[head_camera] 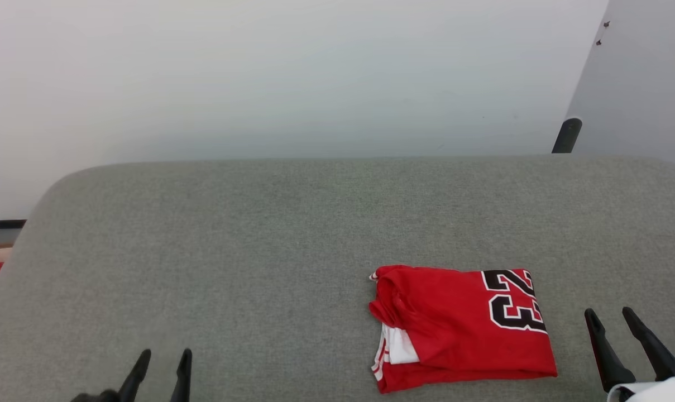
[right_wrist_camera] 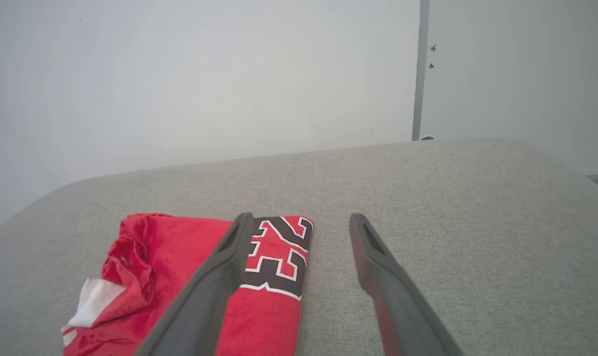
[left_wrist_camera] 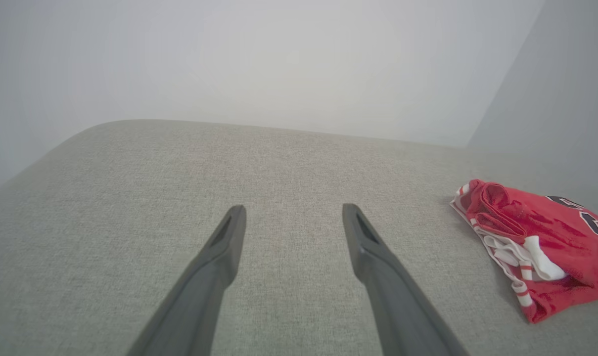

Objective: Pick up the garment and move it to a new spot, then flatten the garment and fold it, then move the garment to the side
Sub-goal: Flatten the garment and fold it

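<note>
The garment (head_camera: 465, 326) lay folded into a rough rectangle on the grey padded surface (head_camera: 259, 240), toward 5 o'clock from the surface's middle in the head view. Its black, white-outlined 23 sat on the upper right corner. White sleeve cloth with striped trim poked out of the fold along its left edge, at about 8 o'clock on the bundle.

The right gripper (head_camera: 609, 315) stood just beside the garment with its two dark fingers spread wide and nothing between them. From that gripper the garment lay at 9 o'clock, near but with a strip of bare grey cloth between them. In the right wrist view the right gripper (right_wrist_camera: 301, 217) pointed past the garment (right_wrist_camera: 145, 257). One finger crossed in front of the numbered corner and the other stood over bare grey surface.

The left gripper (head_camera: 165, 357) was at the 7 o'clock edge of the head view, fingers apart and empty, well apart from the garment, which lay at 3 o'clock from it. In the left wrist view, the left gripper (left_wrist_camera: 294, 210) was over bare surface, and the garment (left_wrist_camera: 541, 242) sat at 3 o'clock with its bunched, striped edge nearest.
</note>
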You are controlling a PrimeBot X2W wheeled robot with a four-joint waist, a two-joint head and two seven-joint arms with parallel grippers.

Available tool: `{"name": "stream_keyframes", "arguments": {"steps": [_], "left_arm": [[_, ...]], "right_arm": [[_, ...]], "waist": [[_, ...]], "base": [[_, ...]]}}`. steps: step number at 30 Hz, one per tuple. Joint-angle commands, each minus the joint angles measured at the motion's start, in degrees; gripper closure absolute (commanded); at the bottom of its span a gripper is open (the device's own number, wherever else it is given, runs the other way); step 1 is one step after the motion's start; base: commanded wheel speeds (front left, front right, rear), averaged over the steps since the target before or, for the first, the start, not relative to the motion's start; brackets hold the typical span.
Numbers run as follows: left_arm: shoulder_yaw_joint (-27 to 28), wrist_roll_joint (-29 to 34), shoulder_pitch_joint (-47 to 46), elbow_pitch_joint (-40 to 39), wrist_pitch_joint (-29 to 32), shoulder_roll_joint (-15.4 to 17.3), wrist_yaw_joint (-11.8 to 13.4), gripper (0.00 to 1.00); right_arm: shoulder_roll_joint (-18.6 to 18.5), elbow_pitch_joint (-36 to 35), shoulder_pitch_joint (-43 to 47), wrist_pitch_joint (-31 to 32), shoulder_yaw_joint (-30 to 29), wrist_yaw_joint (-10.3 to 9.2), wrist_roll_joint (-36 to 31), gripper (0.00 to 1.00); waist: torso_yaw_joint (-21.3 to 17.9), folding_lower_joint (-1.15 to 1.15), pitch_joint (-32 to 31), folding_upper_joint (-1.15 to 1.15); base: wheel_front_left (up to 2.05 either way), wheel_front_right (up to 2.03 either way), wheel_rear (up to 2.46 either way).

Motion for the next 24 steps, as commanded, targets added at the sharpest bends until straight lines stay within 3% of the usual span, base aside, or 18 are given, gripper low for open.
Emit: {"name": "stream_keyframes", "arguments": {"steps": [1,14,24], "left_arm": [[0.5,0.7,1.4,-0.8,0.1,-0.2,-0.1,0.0],[4.7,3.0,8.0,-7.8,0.1,-2.4,-0.1,0.0],[4.7,2.8,8.2,-8.2,0.1,-2.8,-0.1,0.0]], "right_arm": [[0.4,-0.7,1.2,-0.4,-0.8,-0.04,-0.7,0.0],[3.9,-10.0,8.4,2.1,-7.8,-0.04,-5.6,0.0],[6.3,-12.5,9.2,4.2,-9.1,-0.04,-7.5,0.0]], "waist": [[0.3,0.0,-0.3,0.0],[1.4,0.0,-0.2,0.0],[1.6,0.0,0.2,0.0]], "base": [[0.0,0.0,0.0],[0.0,0.0,0.0],[0.0,0.0,0.0]]}}
